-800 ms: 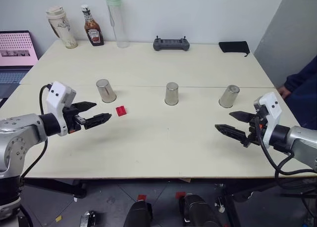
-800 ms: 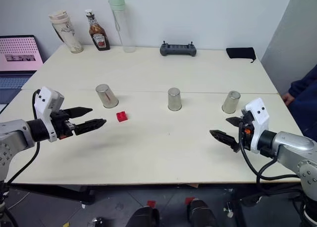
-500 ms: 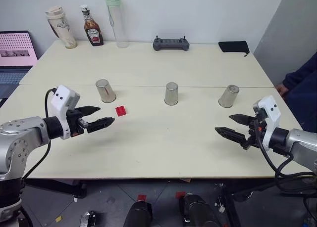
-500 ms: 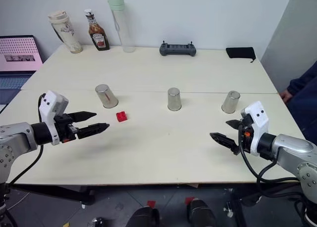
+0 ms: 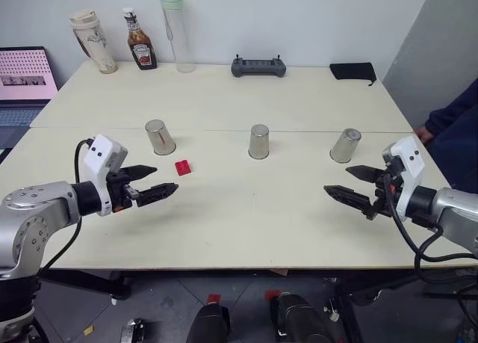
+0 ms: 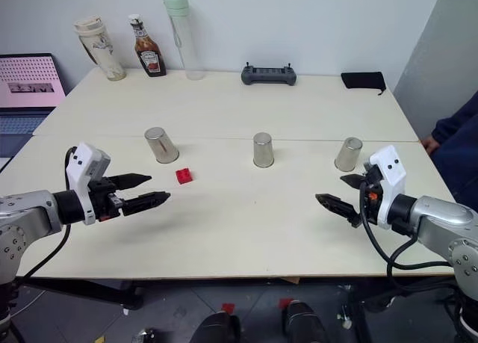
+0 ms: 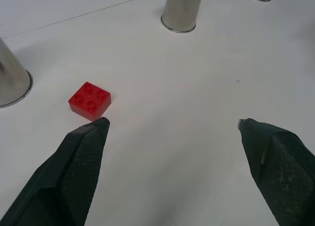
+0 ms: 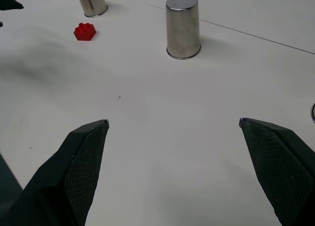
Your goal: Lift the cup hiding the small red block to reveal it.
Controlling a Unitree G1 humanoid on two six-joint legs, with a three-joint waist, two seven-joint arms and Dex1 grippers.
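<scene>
Three steel cups stand upside down in a row on the table: the left cup point(image 5: 158, 137), the middle cup point(image 5: 258, 141) and the right cup point(image 5: 345, 145). The small red block point(image 5: 182, 167) lies uncovered on the tabletop just beside the left cup, and is also in the left wrist view point(image 7: 89, 100). My left gripper point(image 5: 163, 178) hovers open a little short of the block, holding nothing. My right gripper point(image 5: 337, 178) hovers open near the table's front right, below the right cup and pointing toward the middle cup point(image 8: 183, 26).
Along the back edge stand a beige tumbler point(image 5: 92, 42), a ketchup bottle point(image 5: 140, 40), a tall clear bottle with a green cap point(image 5: 174, 29), a black controller point(image 5: 258, 66) and a black pouch point(image 5: 352, 71). A laptop point(image 5: 26, 81) sits far left. A person's sleeve point(image 5: 448, 119) is at the right edge.
My left gripper has drifted slightly right and toward the table's front edge, still open. The right gripper stayed at about the same spot. Cups and block have not moved.
</scene>
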